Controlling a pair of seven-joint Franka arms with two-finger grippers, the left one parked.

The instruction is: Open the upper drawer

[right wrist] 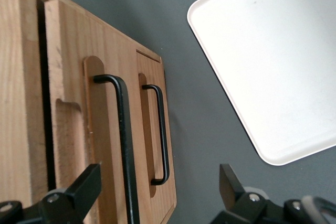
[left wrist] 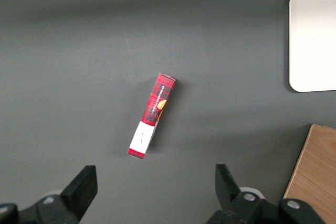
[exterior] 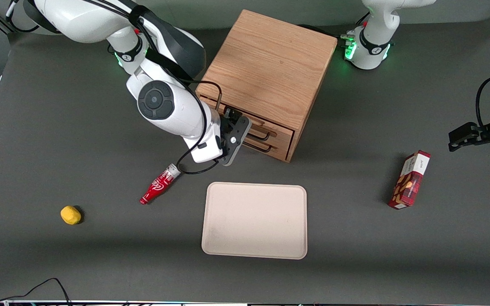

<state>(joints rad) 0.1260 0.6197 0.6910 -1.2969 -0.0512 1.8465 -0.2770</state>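
My gripper (right wrist: pixel 157 192) hangs with jaws apart in front of the oak cabinet (exterior: pixel 270 68), straddling the black bar handle (right wrist: pixel 123 145) of the upper drawer (right wrist: pixel 73 103) (not clamped). The drawer sits slightly out; the lower drawer (right wrist: pixel 149 129) sits flush beneath it.

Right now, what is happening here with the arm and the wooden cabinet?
The working arm has its pincer open in front of the oak cabinet, with the black handle of the upper drawer between its fingers. The pincer has not closed on the handle. The upper drawer looks slightly out; the bottom drawer is closed. A beige tray lies nearer the front camera.
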